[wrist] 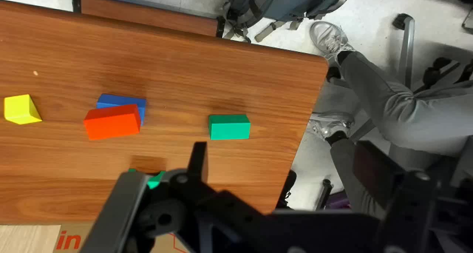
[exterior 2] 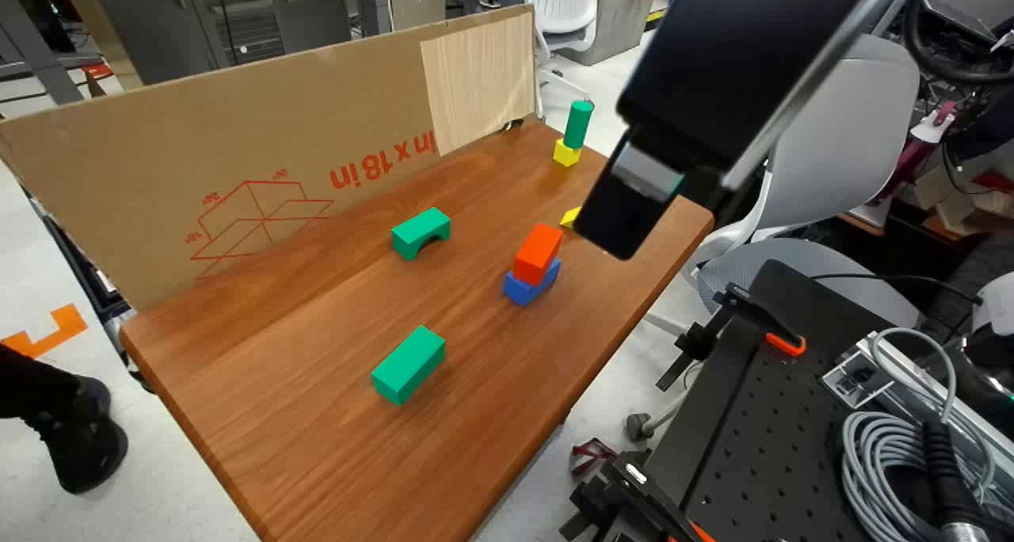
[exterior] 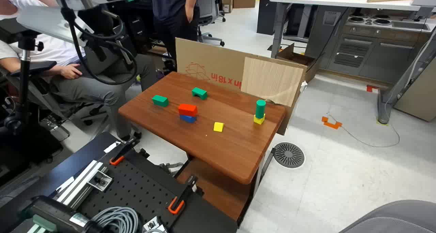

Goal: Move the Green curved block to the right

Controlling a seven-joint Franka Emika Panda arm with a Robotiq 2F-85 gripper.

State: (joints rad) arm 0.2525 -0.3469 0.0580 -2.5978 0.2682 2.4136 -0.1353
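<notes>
The green curved block (exterior: pixel 199 93) is a low arch with a rounded cut-out underneath. It stands on the brown table (exterior: pixel 231 151) near the cardboard side and also shows in an exterior view (exterior 2: pixel 421 230). In the wrist view only slivers of the green curved block (wrist: pixel 156 179) show; my gripper's left finger linkage hides the rest. My gripper (wrist: pixel 285 146) is open and empty, its fingers wide apart, high above the table's end and apart from every block. In the exterior views its fingers are hard to make out.
A plain green block (exterior 2: pixel 409 365) lies near the table's end. A red block (exterior 2: pixel 538 254) rests on a blue block (exterior 2: pixel 529 282). A yellow block (exterior: pixel 218 126) is beside them. A green cylinder (exterior: pixel 260 108) stands on a yellow cube (exterior: pixel 259 119). A cardboard sheet (exterior 2: pixel 261 169) borders the table.
</notes>
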